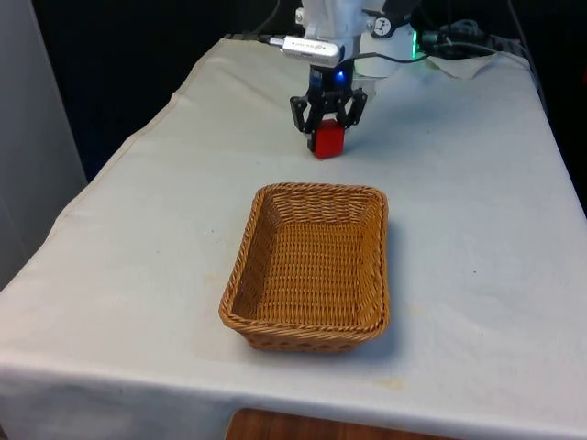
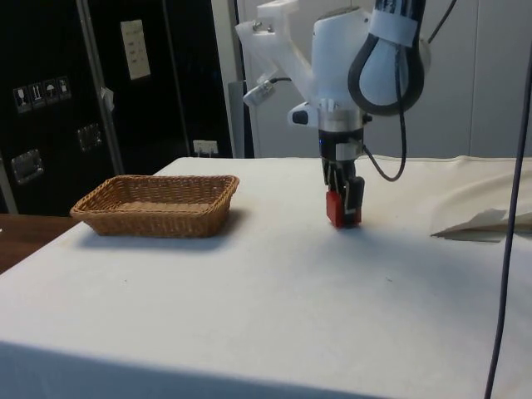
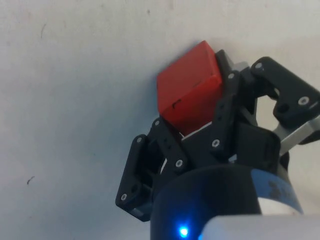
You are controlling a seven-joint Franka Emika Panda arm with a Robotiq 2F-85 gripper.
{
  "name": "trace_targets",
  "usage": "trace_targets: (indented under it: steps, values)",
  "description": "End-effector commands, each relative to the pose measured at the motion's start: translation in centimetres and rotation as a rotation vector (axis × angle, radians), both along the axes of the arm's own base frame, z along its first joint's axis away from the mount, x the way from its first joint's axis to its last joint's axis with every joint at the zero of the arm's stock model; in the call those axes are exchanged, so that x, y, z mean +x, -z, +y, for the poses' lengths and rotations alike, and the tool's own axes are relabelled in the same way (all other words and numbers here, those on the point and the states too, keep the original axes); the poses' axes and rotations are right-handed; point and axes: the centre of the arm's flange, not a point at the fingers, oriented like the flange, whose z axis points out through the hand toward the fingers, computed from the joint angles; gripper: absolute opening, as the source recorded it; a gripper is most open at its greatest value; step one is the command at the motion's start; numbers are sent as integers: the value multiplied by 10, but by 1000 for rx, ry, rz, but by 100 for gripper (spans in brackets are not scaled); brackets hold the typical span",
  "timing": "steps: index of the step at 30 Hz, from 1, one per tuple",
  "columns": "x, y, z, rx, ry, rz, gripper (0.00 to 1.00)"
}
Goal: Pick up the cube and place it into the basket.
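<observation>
You are looking at the black two-finger end effector (image 1: 328, 117) standing low over the far half of the white-clothed counter (image 1: 138, 238), pointing straight down. It is clamping a small red cube (image 1: 328, 139) between its fingers; in the wrist view the cube (image 3: 189, 95) is sitting tight between the two black fingers (image 3: 227, 105), with one red face and an edge showing clear of them.

In the side view the cube (image 2: 342, 209) is sitting at the tips of the end effector (image 2: 343, 199), right at the cloth. You cannot tell from these views whether its underside is touching the counter or hanging just above it; a faint shadow is lying directly beneath.

The rectangular woven wicker basket (image 1: 243, 275) is resting nearer the counter's near edge, roughly midway between its two long sides, with nothing inside it. In the side view the basket (image 2: 100, 212) is standing well apart from the cube, with bare cloth between them.

A crumpled fold of white cloth (image 2: 482, 218) is lying towards the counter's far end, beyond the arm.
</observation>
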Motion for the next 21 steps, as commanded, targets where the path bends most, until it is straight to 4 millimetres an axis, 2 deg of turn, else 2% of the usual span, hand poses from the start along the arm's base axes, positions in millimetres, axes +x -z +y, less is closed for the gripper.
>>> trace_targets:
  steps: [1, 21]
  values:
    - [1, -5, -3, -1, 0, 10, 1]
    - [14, -46, -2, 31, 0, 46, 1]
